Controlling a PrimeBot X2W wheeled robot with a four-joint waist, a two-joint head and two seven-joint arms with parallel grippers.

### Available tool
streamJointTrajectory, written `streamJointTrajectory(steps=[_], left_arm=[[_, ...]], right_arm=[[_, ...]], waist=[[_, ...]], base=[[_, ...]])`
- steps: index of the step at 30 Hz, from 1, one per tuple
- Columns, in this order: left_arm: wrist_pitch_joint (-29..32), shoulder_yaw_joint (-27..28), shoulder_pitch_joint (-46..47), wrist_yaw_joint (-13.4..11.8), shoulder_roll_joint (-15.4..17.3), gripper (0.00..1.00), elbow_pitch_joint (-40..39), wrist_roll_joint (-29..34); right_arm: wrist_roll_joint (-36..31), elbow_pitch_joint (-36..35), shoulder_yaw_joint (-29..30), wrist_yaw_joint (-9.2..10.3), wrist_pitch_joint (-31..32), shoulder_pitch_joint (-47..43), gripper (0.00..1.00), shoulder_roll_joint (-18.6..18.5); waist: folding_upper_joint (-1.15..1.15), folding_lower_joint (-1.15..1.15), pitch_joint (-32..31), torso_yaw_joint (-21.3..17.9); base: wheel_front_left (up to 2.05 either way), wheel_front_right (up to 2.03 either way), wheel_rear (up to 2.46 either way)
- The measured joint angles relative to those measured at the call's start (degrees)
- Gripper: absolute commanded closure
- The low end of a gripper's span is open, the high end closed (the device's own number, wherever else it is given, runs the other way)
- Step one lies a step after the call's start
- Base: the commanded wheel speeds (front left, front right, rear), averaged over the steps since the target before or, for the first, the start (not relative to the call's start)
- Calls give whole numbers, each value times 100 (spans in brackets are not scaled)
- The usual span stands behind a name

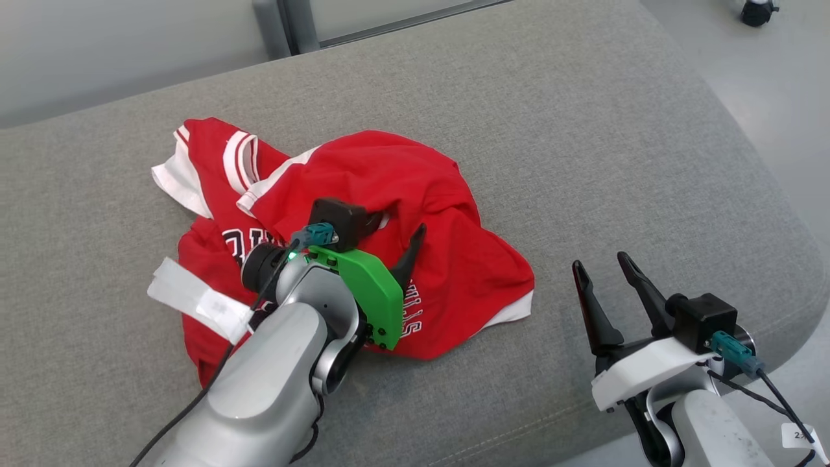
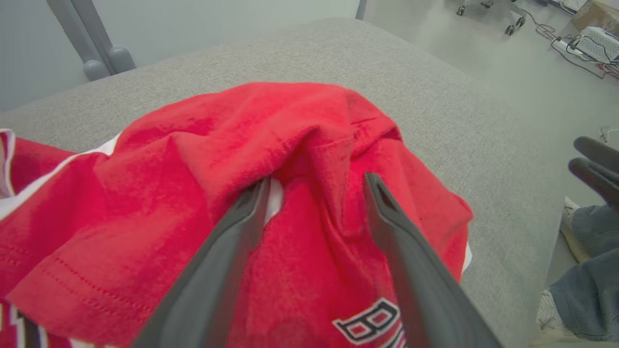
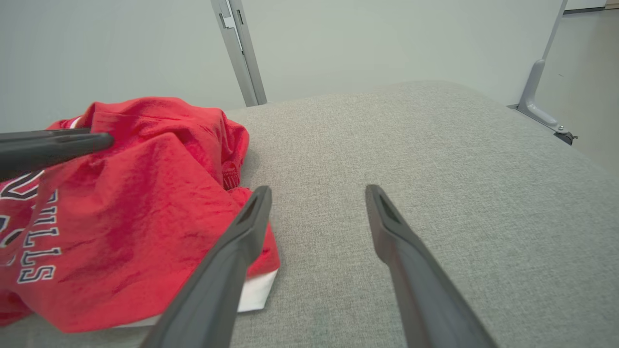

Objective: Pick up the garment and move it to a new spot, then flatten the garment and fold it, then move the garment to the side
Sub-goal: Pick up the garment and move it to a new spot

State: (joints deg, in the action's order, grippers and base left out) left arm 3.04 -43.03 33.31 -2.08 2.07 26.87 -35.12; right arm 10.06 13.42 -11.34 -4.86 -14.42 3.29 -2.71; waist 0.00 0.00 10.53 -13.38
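The grey fabric-covered bench (image 1: 583, 130) takes up most of the space in front of the robot, and the red jersey (image 1: 389, 175) lies crumpled on it, left of the middle, bunched into a loose heap. Its white-striped sleeves (image 1: 237, 159) point toward the far left, and a white hem peeks out at the near right corner.

The left tool (image 1: 399, 224) reaches in over the middle of the heap. In the left wrist view its two fingers are spread wide (image 2: 316, 179), with a raised ridge of red cloth standing between them and a sliver of white lining beside one tip. The cloth isn't pinched.

The right tool (image 1: 600, 261) is off to the right over bare bench, just beside the jersey's near corner, its fingers spread too (image 3: 317, 188) with nothing between them.

Dark outlined lettering (image 3: 34, 251) runs across the jersey's near side. A white paper label (image 1: 194, 298) hangs on the left arm's cable. At the bench's edge, a person's leg in jeans (image 2: 585, 275) shows in the left wrist view.
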Motion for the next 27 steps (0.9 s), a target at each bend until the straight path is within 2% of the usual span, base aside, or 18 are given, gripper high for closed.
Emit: streamJointTrajectory(steps=[7, 15, 27], left_arm=[[-241, 53, -133, -52, 2, 0, -346, -144], [-385, 259, -127, -205, 19, 0, -283, 25], [-359, 289, -121, -272, 105, 0, 200, 64]], right_arm=[[-10, 1, 41, 0, 0, -48, 0, 2], [-44, 3, -22, -8, -1, -57, 0, 7], [-56, 18, -165, -16, 0, -57, 0, 12]], waist=[[0, 0, -81, 148], [0, 0, -147, 234], [0, 0, -78, -14]], base=[[0, 0, 0], [0, 0, 0], [0, 0, 0]])
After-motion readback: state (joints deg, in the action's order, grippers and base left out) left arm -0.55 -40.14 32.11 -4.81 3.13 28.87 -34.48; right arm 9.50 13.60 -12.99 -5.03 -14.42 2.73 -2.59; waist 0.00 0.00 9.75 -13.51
